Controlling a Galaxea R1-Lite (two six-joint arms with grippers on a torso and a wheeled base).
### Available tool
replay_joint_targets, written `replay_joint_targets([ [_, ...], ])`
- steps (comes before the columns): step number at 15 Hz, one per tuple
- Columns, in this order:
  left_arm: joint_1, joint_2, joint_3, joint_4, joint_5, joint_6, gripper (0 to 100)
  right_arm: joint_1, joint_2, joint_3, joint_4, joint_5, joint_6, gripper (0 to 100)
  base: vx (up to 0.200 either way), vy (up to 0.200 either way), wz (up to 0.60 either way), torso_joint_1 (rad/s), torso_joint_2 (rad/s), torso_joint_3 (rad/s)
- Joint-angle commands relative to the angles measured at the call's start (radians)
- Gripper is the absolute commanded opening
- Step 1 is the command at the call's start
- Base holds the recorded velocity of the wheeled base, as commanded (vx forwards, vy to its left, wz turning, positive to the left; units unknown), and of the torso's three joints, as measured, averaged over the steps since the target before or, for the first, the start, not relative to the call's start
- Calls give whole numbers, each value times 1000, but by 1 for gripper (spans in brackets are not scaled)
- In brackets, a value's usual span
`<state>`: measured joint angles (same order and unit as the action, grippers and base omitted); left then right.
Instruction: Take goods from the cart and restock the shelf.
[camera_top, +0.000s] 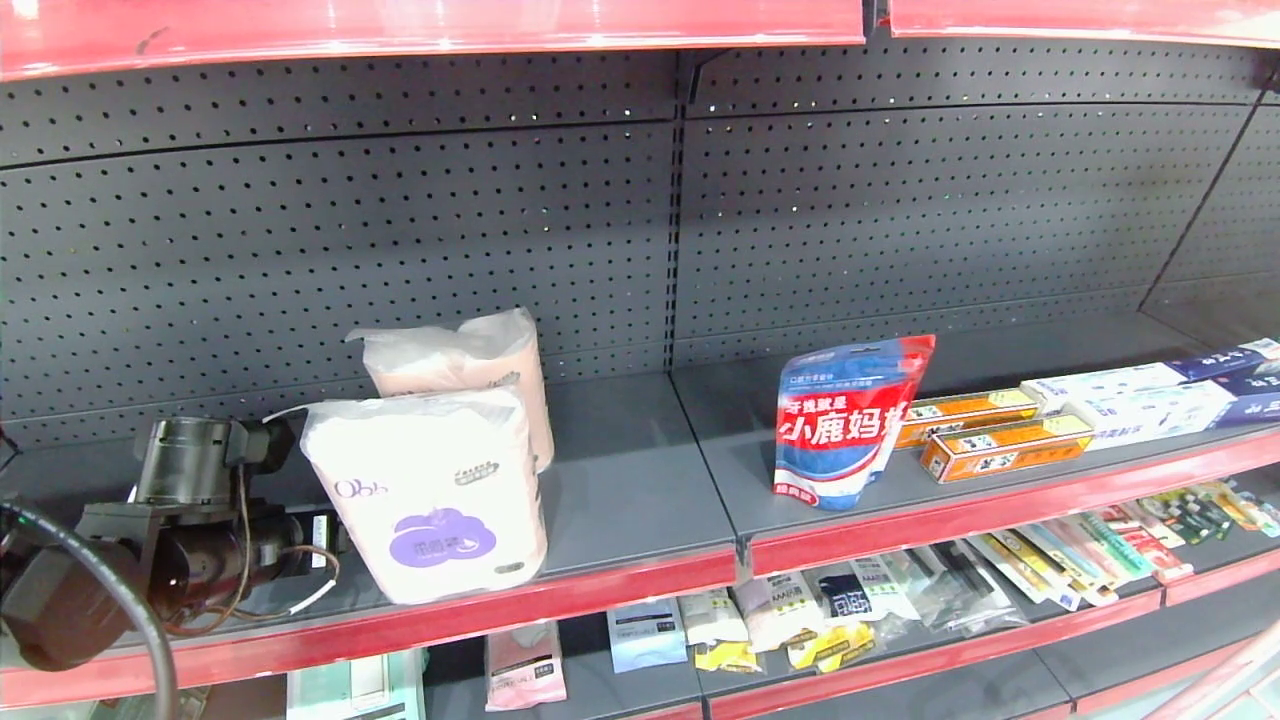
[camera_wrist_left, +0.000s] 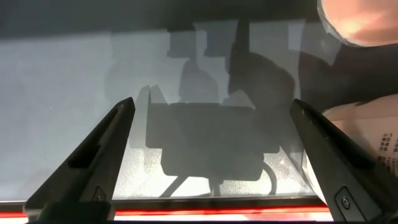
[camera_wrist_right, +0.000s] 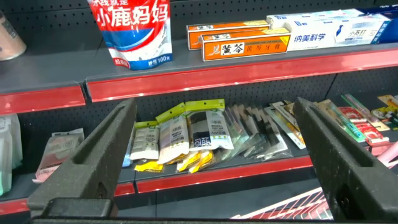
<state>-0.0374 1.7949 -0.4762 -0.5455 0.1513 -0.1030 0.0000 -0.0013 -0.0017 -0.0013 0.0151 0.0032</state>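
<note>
Dark grey perforated back panel (camera_top: 400, 230), split by a vertical upright (camera_top: 680, 220); red edge strips (camera_top: 1000, 500) front each tier of the shelf (camera_top: 620, 480).

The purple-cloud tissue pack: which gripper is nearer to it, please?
Left. The left gripper is on the shelf beside the tissue pack; the right gripper hangs out front.

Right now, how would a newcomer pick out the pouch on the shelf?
Take the grey shelf with the red front edge. Just right of its centre seam stands a blue-and-red pouch. The orange boxes beside it lie flat; it stands upright.
</note>
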Motion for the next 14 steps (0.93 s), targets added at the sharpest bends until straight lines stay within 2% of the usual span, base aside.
replay_joint_targets([
  [1, -1, -2, -5, -1, 1, 0, 100, 0, 1, 0, 0, 0, 0, 100, 0, 0, 0, 0, 0, 0],
  [14, -21, -6, -2, 3, 2, -1, 100, 0, 1, 0, 0, 0, 0, 100, 0, 0, 0, 0, 0, 0],
])
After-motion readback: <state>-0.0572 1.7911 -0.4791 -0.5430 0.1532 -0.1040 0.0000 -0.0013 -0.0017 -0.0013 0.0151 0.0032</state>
